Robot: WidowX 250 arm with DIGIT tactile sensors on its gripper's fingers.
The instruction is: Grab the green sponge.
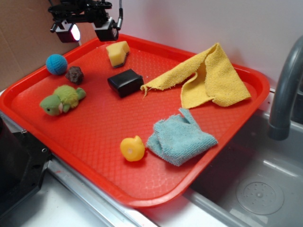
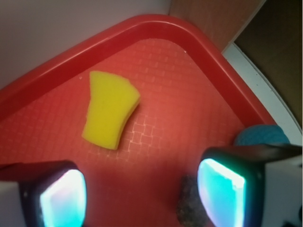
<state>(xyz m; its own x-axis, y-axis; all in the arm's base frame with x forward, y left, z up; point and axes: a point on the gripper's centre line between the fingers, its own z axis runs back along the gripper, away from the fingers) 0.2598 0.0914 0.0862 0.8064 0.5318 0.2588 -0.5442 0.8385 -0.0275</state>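
- Exterior view: your claw (image 1: 87, 29) hangs above the far left corner of a red tray (image 1: 94, 189), its two fingers spread apart and holding nothing.
- The green sponge (image 1: 118, 52), a chunky yellow foam block with a dark layer on one face, lies on the tray just right of the claw, near the far rim.
- A shiny black block (image 1: 125, 82) sits a little nearer the camera than the sponge, apart from it.
- To the left you have a blue ball (image 1: 56, 64), with a dark lumpy thing (image 1: 75, 74) just beside it, and a green plush turtle (image 1: 61, 99) nearer the front.
- A yellow cloth (image 1: 208, 80) is spread over the right side of the tray; a light blue cloth (image 1: 181, 137) is bunched near the front, with a yellow rubber duck (image 1: 132, 148) just beside it.
- A grey tap (image 1: 286, 90) and a sink basin (image 1: 260, 194) lie to the right of the tray.
- Wrist view: the sponge (image 2: 110, 109) lies alone on bare tray floor (image 2: 189, 94) ahead of the two glowing finger pads (image 2: 64, 198), nothing between them and it. The blue ball (image 2: 260, 135) peeks out at the right, and the dark lump (image 2: 188, 203) sits low between the fingers.
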